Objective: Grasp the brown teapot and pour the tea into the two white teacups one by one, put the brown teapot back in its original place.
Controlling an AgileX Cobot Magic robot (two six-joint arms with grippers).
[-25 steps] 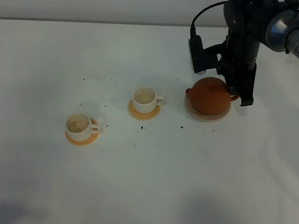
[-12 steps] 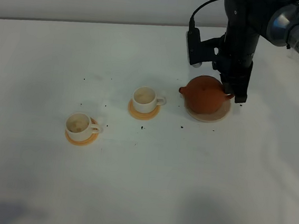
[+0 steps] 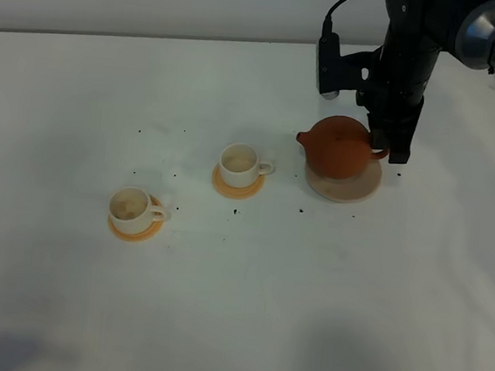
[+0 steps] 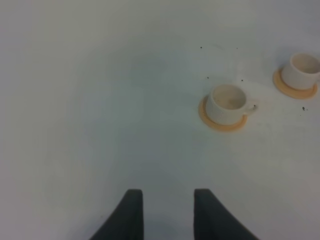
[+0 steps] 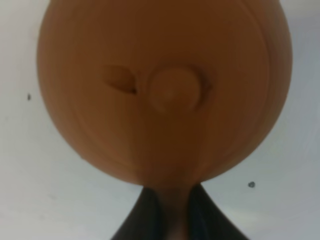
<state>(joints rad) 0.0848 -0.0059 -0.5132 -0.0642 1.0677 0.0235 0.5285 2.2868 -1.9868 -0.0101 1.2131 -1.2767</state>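
The brown teapot (image 3: 339,148) hangs just above its original place, the beige disc coaster (image 3: 349,187), spout pointing left. My right gripper (image 3: 382,151) is shut on the teapot's loop handle. In the right wrist view the teapot (image 5: 165,85) fills the picture, lid knob in the middle, and the dark fingers (image 5: 142,222) pinch the handle. Two white teacups stand on orange coasters: one (image 3: 239,161) left of the teapot, the other (image 3: 131,209) further left and nearer. The left wrist view shows both cups (image 4: 227,103) (image 4: 301,71) beyond my open, empty left gripper (image 4: 167,215).
The white table (image 3: 236,307) carries a few small dark specks (image 3: 302,211) around the cups and the coaster. The right arm's dark body and cables (image 3: 401,42) rise over the back right.
The right gripper has raised the teapot off the beige coaster and shifted it slightly left, so more of the coaster shows. The cups have not moved.
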